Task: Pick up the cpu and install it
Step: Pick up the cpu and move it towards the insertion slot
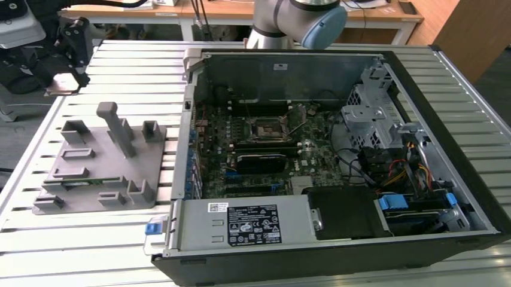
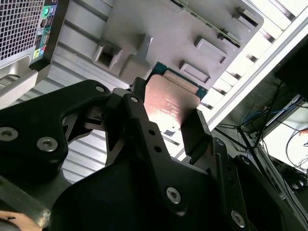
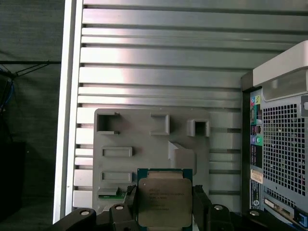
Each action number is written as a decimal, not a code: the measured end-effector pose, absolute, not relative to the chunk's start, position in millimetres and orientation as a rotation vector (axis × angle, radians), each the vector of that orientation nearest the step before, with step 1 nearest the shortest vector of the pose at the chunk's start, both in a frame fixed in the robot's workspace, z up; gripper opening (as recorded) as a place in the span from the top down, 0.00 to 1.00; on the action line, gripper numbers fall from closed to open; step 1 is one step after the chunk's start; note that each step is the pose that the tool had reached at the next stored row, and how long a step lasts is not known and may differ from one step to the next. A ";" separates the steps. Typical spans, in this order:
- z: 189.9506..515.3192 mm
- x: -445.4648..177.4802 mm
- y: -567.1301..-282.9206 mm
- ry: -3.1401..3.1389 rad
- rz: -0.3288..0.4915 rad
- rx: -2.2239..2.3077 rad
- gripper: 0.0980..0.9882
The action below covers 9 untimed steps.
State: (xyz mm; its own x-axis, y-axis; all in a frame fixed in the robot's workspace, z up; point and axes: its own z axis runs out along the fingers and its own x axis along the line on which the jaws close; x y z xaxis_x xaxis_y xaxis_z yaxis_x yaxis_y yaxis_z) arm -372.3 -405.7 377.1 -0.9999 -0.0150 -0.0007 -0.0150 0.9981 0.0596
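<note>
First wrist view: cpu (image 3: pixel 164 196), silver top w/ green rim, sits clamped between the two black fingers of the hand (image 3: pixel 164 207), held in the air above the gray fixture (image 3: pixel 144 139), not touching it. Fixture lies flat on the slatted worktop (image 3: pixel 159 72). Open PC case (image 1: pixel 319 149) stands just beside the fixture, on the exterior view's right of it, motherboard (image 1: pixel 264 143) exposed.

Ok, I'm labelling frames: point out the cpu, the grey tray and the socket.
cpu (image 3: pixel 163 195): first wrist view, middle of its metal top.
tray (image 1: pixel 108 170): exterior view, bare flat part.
socket (image 1: pixel 266 129): exterior view, its middle.
</note>
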 end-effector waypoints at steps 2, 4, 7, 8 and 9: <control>376.8 -371.0 -405.7 3.140 0.094 -0.024 0.50; 376.6 -369.4 -405.7 3.140 0.094 -0.024 0.50; 376.2 -367.0 -405.7 3.140 0.094 -0.024 0.50; 376.0 -366.2 -405.7 3.140 0.094 -0.024 0.50; 375.9 -365.6 -405.7 3.140 0.094 -0.024 0.50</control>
